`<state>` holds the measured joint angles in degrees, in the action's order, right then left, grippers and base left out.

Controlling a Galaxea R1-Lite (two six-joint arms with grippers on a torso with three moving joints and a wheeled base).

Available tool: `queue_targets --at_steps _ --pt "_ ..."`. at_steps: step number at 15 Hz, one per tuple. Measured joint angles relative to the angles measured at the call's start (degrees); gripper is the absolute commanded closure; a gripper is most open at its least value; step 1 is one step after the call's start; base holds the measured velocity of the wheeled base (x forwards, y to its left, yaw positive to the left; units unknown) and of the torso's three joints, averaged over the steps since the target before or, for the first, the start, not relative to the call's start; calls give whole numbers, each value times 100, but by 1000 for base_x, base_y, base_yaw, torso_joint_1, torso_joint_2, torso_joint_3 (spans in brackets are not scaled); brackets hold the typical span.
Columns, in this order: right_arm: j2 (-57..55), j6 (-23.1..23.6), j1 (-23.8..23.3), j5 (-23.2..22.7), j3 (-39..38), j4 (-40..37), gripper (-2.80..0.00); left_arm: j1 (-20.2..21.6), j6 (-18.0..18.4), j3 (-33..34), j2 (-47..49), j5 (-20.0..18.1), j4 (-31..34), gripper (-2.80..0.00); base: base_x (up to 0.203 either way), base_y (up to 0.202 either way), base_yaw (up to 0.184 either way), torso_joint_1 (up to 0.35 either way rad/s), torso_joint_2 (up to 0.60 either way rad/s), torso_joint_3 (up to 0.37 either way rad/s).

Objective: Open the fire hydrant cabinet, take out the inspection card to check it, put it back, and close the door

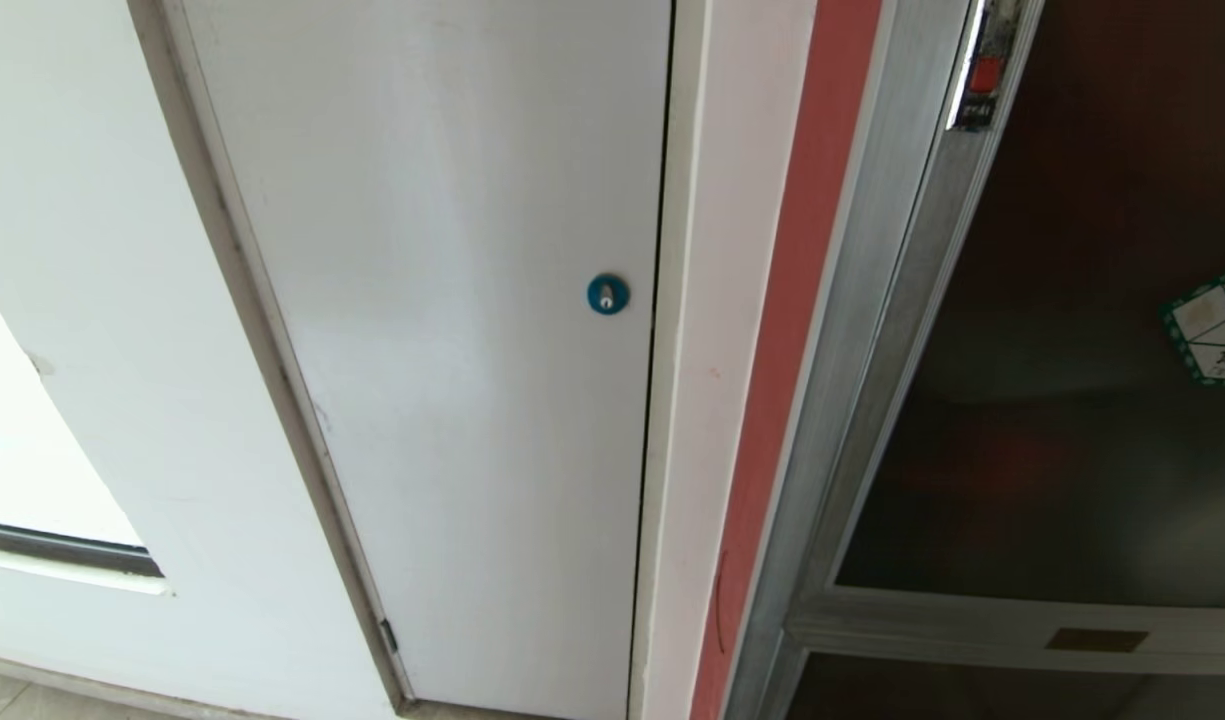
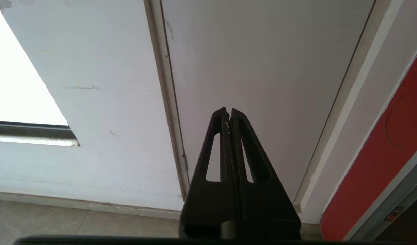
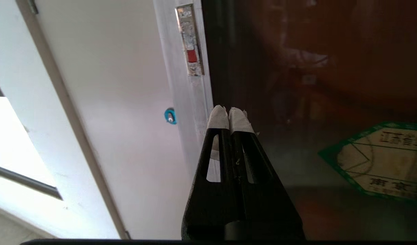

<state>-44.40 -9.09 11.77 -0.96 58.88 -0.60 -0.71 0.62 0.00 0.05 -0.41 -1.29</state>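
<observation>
The fire hydrant cabinet (image 1: 852, 330) stands at the right of the head view, silver-framed beside a red strip. Its door (image 1: 1062, 330) is dark tinted glass and lies flush in the frame, with a small red latch (image 1: 984, 75) on its left edge and a green-bordered sticker (image 1: 1214, 325). In the right wrist view my right gripper (image 3: 228, 109), tips wrapped in pale tape, is shut and empty, a little way off the door (image 3: 297, 102), below the latch (image 3: 192, 56) and left of the sticker (image 3: 382, 160). My left gripper (image 2: 228, 109) is shut and empty, down by the white door. The inspection card is hidden.
A plain white door (image 1: 442, 330) with a round blue lock (image 1: 607, 293) fills the middle of the head view. A white wall and a window opening (image 1: 32, 460) lie to its left. Grey floor tiles (image 2: 75, 221) run along the base of the wall.
</observation>
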Motion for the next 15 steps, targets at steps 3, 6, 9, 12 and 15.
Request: queue_targets --at_steps 3,6,9,12,15 --pt "516 9 -307 74 -334 -52 0 0 -2 0 0 1 2 0 0 0 0 0 0 0" --pt "1322 23 -809 146 -899 -379 0 2 -1 0 0 3 0 0 0 0 0 0 0 0" --pt "2052 120 -1104 141 -1597 -525 0 0 -2 0 0 1 0 0 0 0 0 0 0 0" --pt "2630 166 -1170 -25 -2290 -540 0 0 0 0 0 1 0 0 0 0 0 0 0 0" --pt "3220 199 -1177 -147 -3058 -479 0 0 0 0 0 1 0 0 0 0 0 0 0 0"
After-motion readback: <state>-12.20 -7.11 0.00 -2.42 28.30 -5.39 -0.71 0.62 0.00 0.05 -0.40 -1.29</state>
